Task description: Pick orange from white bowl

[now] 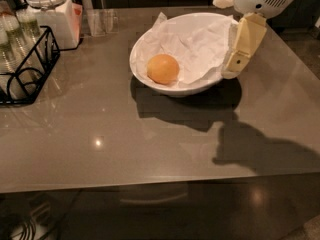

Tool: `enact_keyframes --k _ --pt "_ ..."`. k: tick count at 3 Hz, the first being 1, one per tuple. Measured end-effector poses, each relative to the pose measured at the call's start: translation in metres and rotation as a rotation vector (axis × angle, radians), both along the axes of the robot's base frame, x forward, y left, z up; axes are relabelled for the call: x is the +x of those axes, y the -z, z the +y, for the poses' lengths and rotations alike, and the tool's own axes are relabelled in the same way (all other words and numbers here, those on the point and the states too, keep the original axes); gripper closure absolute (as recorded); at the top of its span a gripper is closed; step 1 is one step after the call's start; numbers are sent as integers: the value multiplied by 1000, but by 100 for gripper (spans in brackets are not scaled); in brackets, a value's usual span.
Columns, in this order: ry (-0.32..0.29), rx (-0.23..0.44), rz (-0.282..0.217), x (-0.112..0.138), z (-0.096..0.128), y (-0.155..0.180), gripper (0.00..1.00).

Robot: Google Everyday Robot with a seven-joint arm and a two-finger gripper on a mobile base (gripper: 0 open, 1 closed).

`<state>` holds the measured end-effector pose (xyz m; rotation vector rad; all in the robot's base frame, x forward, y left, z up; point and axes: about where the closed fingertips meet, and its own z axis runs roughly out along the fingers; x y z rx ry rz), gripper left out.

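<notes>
The orange [163, 68] sits on the left side of the bowl [134, 59]. The gripper [235, 64] hangs by the right rim (open or closed, I cannot tell). It should move left over the orange, then go down slowly.

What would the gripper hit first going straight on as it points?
Likely the right rim of the white bowl, with its paper lining; the gripper points down-left right beside it, short of the orange. Depth unclear.
</notes>
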<state>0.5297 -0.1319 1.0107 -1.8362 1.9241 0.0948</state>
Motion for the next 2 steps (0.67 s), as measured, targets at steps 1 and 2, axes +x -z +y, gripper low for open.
enact_keyframes --k 1,2 --pt "-33 49 -13 35 15 3 0" --pt "-83 77 -11 66 38 5 0"
